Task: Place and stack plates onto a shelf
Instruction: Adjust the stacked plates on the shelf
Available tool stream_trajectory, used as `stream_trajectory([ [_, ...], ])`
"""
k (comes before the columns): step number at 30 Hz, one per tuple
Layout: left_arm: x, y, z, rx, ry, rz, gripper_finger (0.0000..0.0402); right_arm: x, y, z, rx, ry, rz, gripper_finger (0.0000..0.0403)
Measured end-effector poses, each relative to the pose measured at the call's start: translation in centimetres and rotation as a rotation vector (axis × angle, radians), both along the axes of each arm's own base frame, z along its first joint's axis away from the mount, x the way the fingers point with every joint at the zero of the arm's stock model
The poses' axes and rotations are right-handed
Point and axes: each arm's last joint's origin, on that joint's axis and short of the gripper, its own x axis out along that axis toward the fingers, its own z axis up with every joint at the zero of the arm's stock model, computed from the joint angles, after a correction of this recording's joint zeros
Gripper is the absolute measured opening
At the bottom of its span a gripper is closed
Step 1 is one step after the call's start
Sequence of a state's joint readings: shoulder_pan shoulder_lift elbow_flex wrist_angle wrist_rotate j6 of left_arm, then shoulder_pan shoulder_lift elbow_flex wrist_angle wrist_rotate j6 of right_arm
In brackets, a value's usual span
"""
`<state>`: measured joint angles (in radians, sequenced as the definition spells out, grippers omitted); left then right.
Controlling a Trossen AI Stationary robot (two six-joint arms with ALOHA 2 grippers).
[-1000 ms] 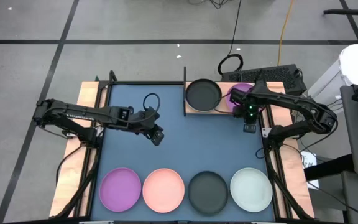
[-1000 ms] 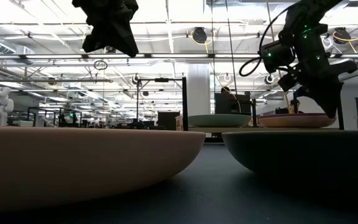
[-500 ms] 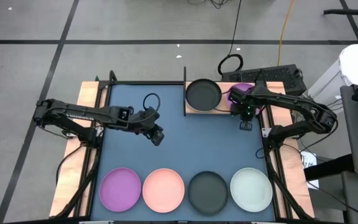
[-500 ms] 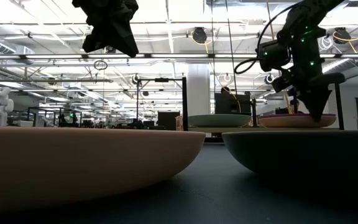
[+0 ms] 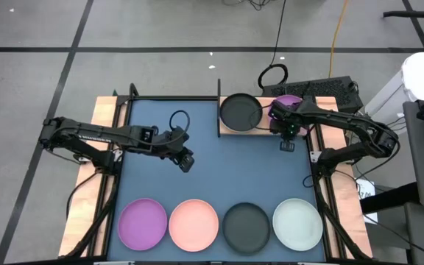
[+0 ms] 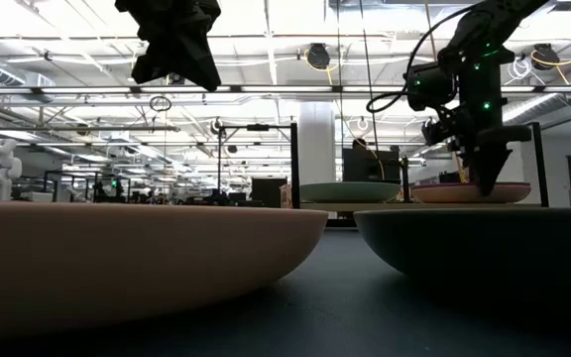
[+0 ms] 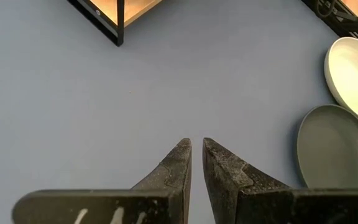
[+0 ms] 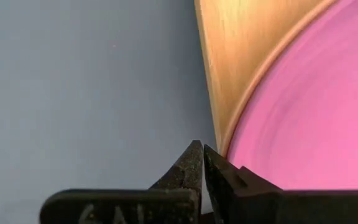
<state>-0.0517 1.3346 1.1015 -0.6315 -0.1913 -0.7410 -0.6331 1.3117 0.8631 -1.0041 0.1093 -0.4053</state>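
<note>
On the light-wood shelf [image 5: 267,131] at the table's far side lie a black plate [image 5: 240,112] and, to its right, a purple plate [image 5: 291,101]. My right gripper [image 8: 202,148] is shut and points straight down at that plate's near rim, by the shelf's near edge [image 8: 211,93]. Along the table's near edge lie a purple plate [image 5: 143,224], a pink plate [image 5: 193,224], a black plate [image 5: 246,227] and a pale mint plate [image 5: 297,223]. My left gripper [image 7: 196,144] hangs empty over the mat's middle left, its fingers almost together. My right gripper's shut fingertips [image 6: 489,186] come from above, pointing down, and stand at the near rim [image 8: 235,146] of the purple plate on the shelf. I cannot tell whether they touch the rim. The plate lies flat on the shelf.
A thin black rail [image 5: 218,107] stands upright at the shelf's left end. Black frame bars run along the mat's left and right sides. A keyboard [image 5: 330,88] and a cable loop [image 5: 273,76] lie beyond the far edge. The mat's middle [image 5: 227,169] is bare.
My right gripper has tipped from a slant to pointing straight down. Its shut fingertips have shifted a little toward the table's left, along the purple plate's near rim. The plates have stayed where they were.
</note>
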Motion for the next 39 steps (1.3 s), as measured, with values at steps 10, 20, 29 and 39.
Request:
stream_trajectory([
  [10, 0.0, 0.0, 0.0, 0.0, 0.001, 0.0, 0.0044, 0.0, 1.2, 2.3, 0.061, -0.087, -0.203, 0.0],
  [20, 0.0, 0.0, 0.0, 0.0, 0.0, -0.001, 0.0044, -0.7, 2.4, 5.2, -0.092, -0.257, -0.576, 0.0],
  [29, 0.1, 0.2, 0.1, -0.001, -0.018, 0.005, 0.0044, 0.5, 0.1, 3.4, -0.213, -0.197, -0.696, 0.0001],
  [39, 0.5, -0.5, 0.4, -0.076, -0.075, 0.027, 0.0044, 1.2, -2.9, 0.6, -0.201, -0.115, -0.759, 0.0],
])
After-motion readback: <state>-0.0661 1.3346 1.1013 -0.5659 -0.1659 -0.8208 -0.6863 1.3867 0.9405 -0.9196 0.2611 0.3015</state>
